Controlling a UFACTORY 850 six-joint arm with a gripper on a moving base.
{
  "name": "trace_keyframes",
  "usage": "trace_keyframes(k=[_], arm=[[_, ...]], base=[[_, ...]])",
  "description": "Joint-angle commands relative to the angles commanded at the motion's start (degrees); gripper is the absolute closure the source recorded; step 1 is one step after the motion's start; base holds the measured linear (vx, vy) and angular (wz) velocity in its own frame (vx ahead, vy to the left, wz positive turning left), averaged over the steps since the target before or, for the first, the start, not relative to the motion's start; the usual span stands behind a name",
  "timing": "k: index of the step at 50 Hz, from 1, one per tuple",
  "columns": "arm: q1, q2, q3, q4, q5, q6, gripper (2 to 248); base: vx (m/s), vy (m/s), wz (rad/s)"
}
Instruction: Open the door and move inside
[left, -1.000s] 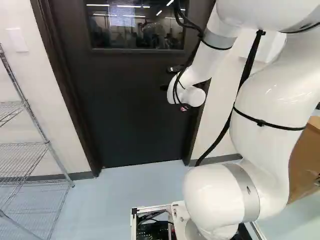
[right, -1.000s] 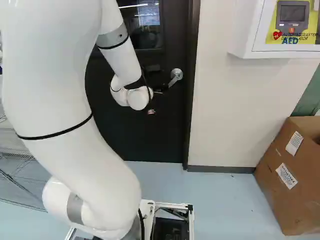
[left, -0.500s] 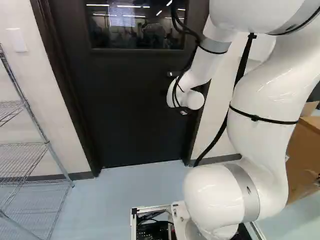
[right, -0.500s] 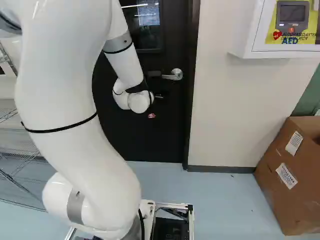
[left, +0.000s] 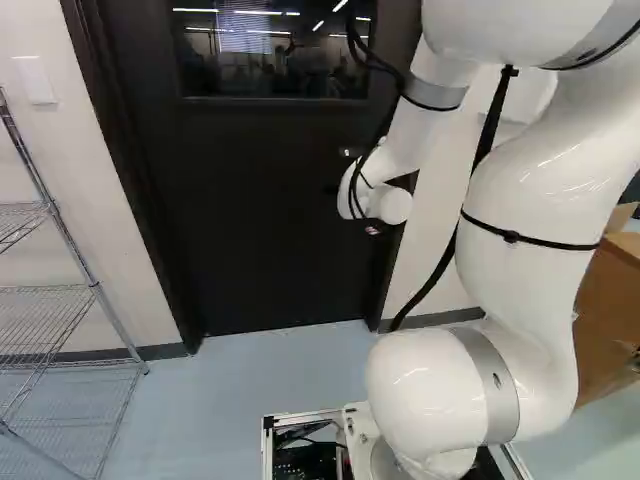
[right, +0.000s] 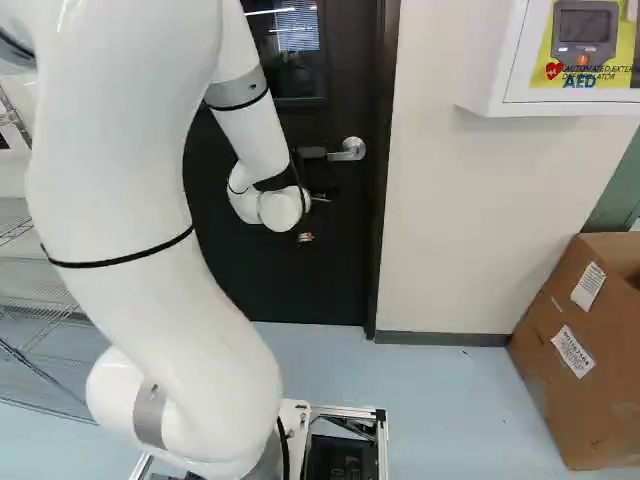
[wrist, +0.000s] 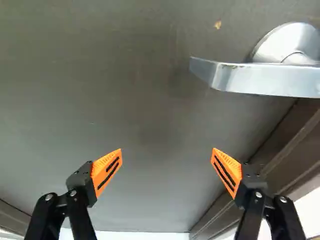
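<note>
Lever handle (wrist: 270, 80), slanted downward a second ago, now sits level at the right side of the closed door (left: 240, 230). Jaws: released, spread, clear of it. Unlatching probably failed; another press appears required.

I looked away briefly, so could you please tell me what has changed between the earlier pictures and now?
The lever, tilted down a second ago, is now level. The arm's upper links have shifted left in the left base view, its wrist slightly lower. The gripper is open, holding nothing. The door remains closed.
</note>
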Motion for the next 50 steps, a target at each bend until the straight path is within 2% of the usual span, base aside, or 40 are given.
trace_keyframes(k=[13, 50], arm=[[-0.67, 2.64, 1.08, 0.00, 0.00, 0.00, 3], [-0.83, 9.03, 2.53, 0.00, 0.00, 0.00, 3]], base=[[0.000, 0.000, 0.000], [0.000, 0.000, 0.000]])
